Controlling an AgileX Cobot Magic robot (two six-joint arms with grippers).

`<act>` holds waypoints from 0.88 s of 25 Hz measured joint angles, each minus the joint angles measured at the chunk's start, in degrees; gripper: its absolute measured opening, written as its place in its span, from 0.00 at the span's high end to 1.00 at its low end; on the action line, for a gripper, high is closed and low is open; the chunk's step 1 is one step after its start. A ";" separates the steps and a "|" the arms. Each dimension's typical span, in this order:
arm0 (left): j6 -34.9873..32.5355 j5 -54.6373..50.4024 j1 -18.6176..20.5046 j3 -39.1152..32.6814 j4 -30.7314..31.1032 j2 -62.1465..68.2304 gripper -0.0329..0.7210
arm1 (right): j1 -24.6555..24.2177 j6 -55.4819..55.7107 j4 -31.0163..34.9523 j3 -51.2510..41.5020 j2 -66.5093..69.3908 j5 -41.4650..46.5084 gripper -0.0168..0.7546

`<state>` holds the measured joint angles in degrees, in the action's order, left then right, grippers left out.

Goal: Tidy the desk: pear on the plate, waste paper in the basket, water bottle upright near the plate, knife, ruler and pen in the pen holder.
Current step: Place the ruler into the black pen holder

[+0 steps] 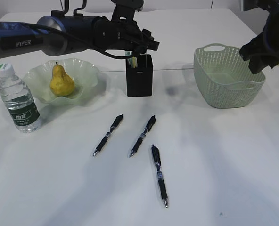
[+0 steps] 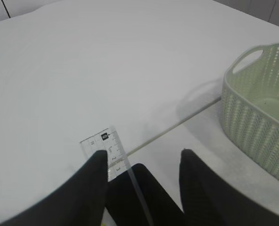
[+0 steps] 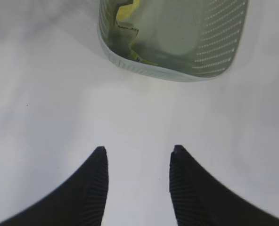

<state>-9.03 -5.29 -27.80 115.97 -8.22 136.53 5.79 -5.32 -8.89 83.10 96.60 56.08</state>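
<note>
My left gripper (image 1: 145,47) (image 2: 143,152) hovers over the black pen holder (image 1: 139,77) (image 2: 137,188), its jaws apart. The translucent ruler (image 2: 102,141) stands in the holder and leans against the left finger only. Something pale and slim (image 1: 134,60) pokes out of the holder; I cannot tell whether it is the knife. Three black pens (image 1: 109,134) (image 1: 143,135) (image 1: 159,175) lie on the desk. On the green plate (image 1: 85,73) sits the yellow pear (image 1: 61,81). The water bottle (image 1: 20,99) stands upright to the plate's left. My right gripper (image 1: 255,59) (image 3: 138,148) is open and empty beside the basket (image 1: 226,77) (image 3: 219,42), which holds yellow waste paper (image 3: 127,12).
The left arm (image 1: 59,30) stretches across the back of the white desk (image 1: 215,179) above the plate. A seam in the tabletop (image 2: 177,125) runs behind the holder towards the basket (image 2: 257,113).
</note>
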 joint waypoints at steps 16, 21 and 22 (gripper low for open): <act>0.00 -11.95 0.59 0.00 -0.70 -6.63 0.49 | 0.00 0.00 0.00 0.00 0.00 -0.58 0.52; 0.00 -22.33 1.57 0.00 -0.70 -9.64 0.49 | 0.00 0.10 0.00 0.00 0.00 -0.05 0.52; 0.00 -24.77 1.83 0.00 -0.70 -10.37 0.49 | 0.00 0.02 0.00 0.00 0.00 0.38 0.52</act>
<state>-9.03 -30.06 -25.97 115.97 -8.93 126.16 5.79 -5.29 -8.89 83.10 96.60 56.46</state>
